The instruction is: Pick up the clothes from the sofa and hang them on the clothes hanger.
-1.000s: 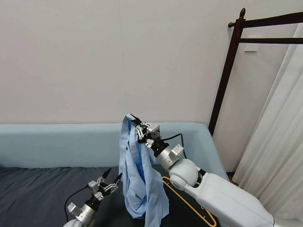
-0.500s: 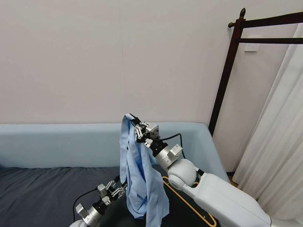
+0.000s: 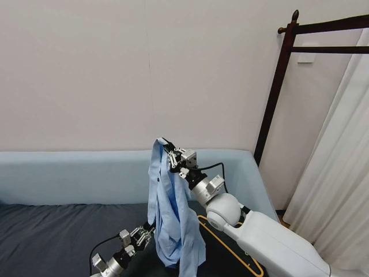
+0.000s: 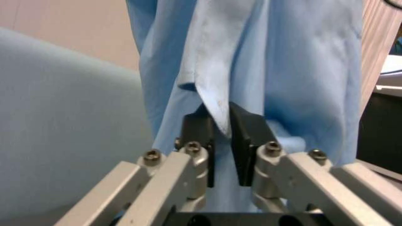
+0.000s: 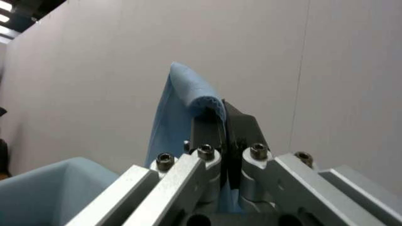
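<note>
One light-blue shirt (image 3: 173, 222) hangs in the air over the sofa (image 3: 69, 173). Its top fold is pinched in the right gripper (image 3: 168, 151), jaws closed on the cloth. Left gripper (image 3: 149, 231) is lower, at the shirt's left edge, jaws clamped on a hanging fold. Orange hanger (image 3: 233, 251) lies on the dark seat by the right arm. Wooden clothes stand (image 3: 275, 92) is to the right, well apart.

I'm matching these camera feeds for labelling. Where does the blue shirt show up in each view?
Head view: blue shirt hangs mid-frame from the right claw, left claw at its lower edge.
Left wrist view: close ahead of the left claw, a fold pinched between its pads.
Right wrist view: a bunched fold gripped in the right claw.
Shared landmark: the pale blue sofa back.
</note>
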Controlling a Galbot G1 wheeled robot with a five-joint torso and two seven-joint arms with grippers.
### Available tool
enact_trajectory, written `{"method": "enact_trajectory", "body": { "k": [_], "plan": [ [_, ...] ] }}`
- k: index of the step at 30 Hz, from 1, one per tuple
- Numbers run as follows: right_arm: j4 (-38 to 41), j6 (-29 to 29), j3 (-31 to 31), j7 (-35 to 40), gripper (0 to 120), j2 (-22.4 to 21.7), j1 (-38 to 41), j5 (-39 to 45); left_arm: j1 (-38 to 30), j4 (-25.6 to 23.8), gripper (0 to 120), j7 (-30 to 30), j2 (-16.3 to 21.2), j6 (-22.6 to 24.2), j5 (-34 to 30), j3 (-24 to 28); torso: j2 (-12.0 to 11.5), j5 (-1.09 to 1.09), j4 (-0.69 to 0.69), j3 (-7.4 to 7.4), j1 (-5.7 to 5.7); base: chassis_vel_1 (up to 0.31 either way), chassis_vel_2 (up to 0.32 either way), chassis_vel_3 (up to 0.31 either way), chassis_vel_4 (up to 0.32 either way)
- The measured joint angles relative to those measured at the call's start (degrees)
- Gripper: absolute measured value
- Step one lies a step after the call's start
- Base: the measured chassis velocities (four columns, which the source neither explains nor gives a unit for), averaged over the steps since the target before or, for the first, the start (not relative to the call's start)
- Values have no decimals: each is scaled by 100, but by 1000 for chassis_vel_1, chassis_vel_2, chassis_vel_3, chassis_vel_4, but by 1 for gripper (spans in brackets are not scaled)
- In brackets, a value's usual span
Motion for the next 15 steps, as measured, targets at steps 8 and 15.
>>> {"method": "enact_trajectory", "body": {
  "k": [8,15],
  "plan": [
    [41,11,236,41,0,-16,-138,23,297,-900,0,-256,197,-45,-378,-190,0,-1,0,0,0,0,0,0,0],
    [225,6,739,64,0,-240,-144,132,385,-3166,0,-1808,1344,82,-1616,-659,0,1,1,0,0,0,0,0,0]
  ]
}}
